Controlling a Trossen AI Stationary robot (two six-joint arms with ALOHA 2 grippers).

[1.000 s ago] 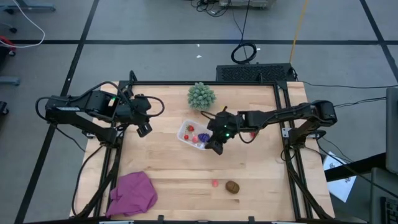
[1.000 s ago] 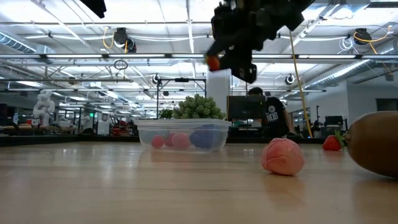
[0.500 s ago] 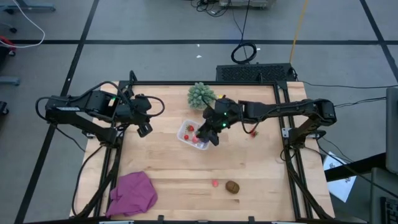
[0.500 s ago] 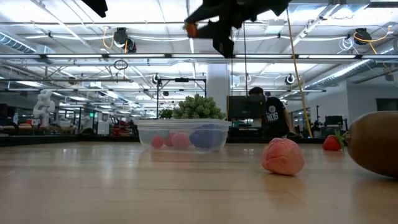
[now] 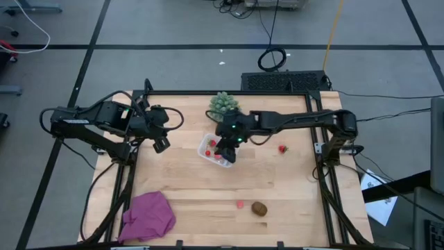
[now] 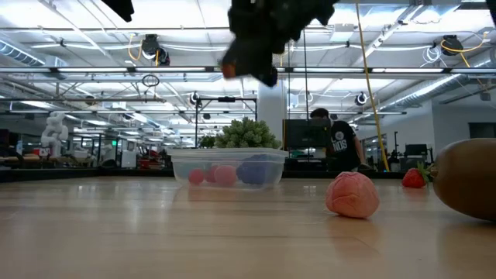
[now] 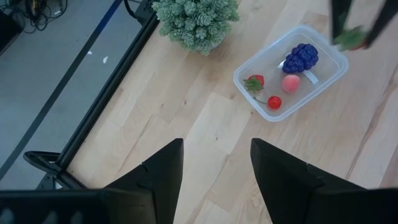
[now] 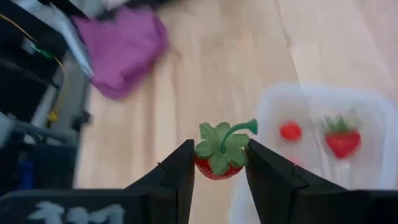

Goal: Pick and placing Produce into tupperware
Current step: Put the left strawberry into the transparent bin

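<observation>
Swung leftward, right claw pinches a leafy-capped red strawberry above the clear rounded tupperware.

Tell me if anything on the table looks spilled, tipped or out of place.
Nothing stands out. The tupperware sits upright with fruit inside; the right gripper, shut on a strawberry, hangs over it. Loose pieces await picking.

no legible text, labels or signs

A red toy strawberry sits pinched between the right gripper's fingers, above the clear tupperware holding other pieces.
</observation>
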